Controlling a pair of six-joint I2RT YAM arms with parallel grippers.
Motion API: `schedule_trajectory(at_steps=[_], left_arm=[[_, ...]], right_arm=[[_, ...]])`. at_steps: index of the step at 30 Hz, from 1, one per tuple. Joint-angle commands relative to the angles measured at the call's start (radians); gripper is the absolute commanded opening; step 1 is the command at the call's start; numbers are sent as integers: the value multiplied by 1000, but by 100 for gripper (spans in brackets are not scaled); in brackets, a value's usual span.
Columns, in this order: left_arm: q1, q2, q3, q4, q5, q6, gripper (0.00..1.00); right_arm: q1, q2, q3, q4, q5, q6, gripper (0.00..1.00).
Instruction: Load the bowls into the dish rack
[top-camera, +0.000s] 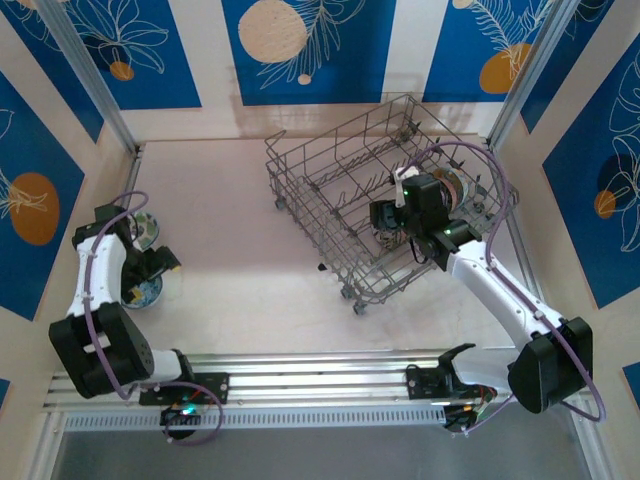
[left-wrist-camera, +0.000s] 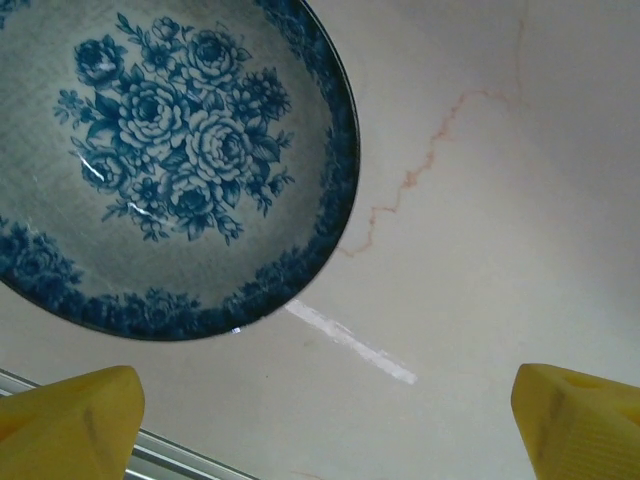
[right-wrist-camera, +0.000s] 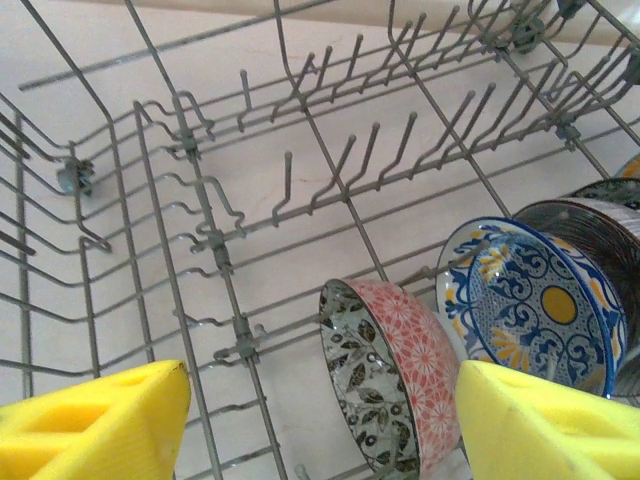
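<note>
Now the dish rack (top-camera: 330, 165) stands on the far right of the table (top-camera: 230, 220), and the right gripper (top-camera: 385, 215) reaches down inside it. In the right wrist view its jaws are spread, the yellow fingers (right-wrist-camera: 90, 425) wide apart over the rack's tines (right-wrist-camera: 345, 165). A pink bowl (right-wrist-camera: 400, 350) with a grey leafy inside stands on edge among the wires between them. It sits close to the right-hand finger and well clear of the other, and nothing is pinched. Just to its right a blue-and-yellow bowl (right-wrist-camera: 540, 310) also stands on edge, with a dark bowl (right-wrist-camera: 590, 220) behind it.

On the left side of the table the left gripper (top-camera: 160, 265) hangs low between two bowls, a blue floral bowl (top-camera: 143, 291) on the near side and a second bowl (top-camera: 146, 230) on the far side. From the left wrist, the jaws are spread wide and hold nothing. The floral bowl (left-wrist-camera: 170, 160) lies flat on the table beyond the fingertips (left-wrist-camera: 70, 420), apart from them.
</note>
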Motion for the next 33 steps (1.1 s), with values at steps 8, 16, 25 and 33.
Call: schedule_trajectory(at_steps=[8, 16, 25, 33], left_arm=[[10, 173, 56, 83, -29, 39, 88], [10, 294, 113, 112, -25, 51, 76], [9, 328, 100, 134, 8, 45, 46], [10, 321, 80, 134, 47, 33, 22]], right_arm=[[-27, -1, 20, 20, -128, 20, 70], [-19, 17, 57, -8, -122, 24, 70], [11, 40, 94, -33, -103, 30, 70], [46, 49, 115, -49, -78, 28, 70]])
